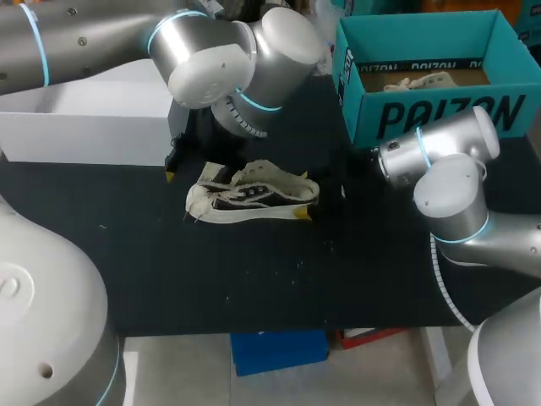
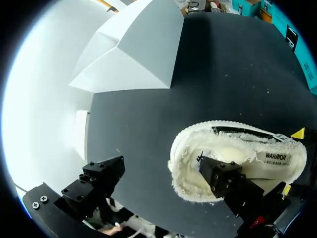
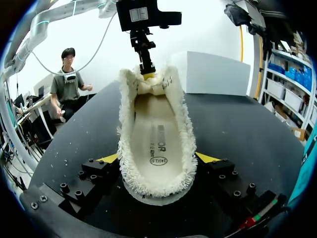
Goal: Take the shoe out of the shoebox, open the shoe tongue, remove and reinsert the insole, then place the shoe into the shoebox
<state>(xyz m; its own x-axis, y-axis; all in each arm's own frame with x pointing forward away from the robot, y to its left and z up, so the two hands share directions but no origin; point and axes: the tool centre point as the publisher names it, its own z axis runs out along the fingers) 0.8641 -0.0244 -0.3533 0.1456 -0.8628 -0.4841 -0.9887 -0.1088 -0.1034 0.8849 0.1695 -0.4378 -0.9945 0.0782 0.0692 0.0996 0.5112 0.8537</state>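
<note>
Two sets of fingers to log. Status of the right gripper (image 3: pixel 157 158)?

— I read it as closed on the shoe (image 1: pixel 254 194). In its wrist view both yellow fingertips (image 3: pixel 109 159) sit against the fleecy edge, one on each side, at the near end of the shoe. The fingers stand at shoe width.

Status of the left gripper (image 2: pixel 161 182)?

— Spread wide, holding nothing. In its wrist view one finger is over the shoe's fleece-lined opening. The other is well clear of the shoe, above bare worktop (image 1: pixel 254 279). From the right wrist view I see one left fingertip touching the far end of the shoe.

Location of the shoe?

— On the dark worktop, near its middle, lying lengthwise between the two grippers. It is outside the teal shoebox (image 1: pixel 423 114), which stands at the back right with a second shoe (image 1: pixel 423 82) inside. A white box (image 1: pixel 84 127) stands at the back left. The printed insole (image 3: pixel 158 144) faces the right wrist camera; I cannot tell whether it is fully seated.
</note>
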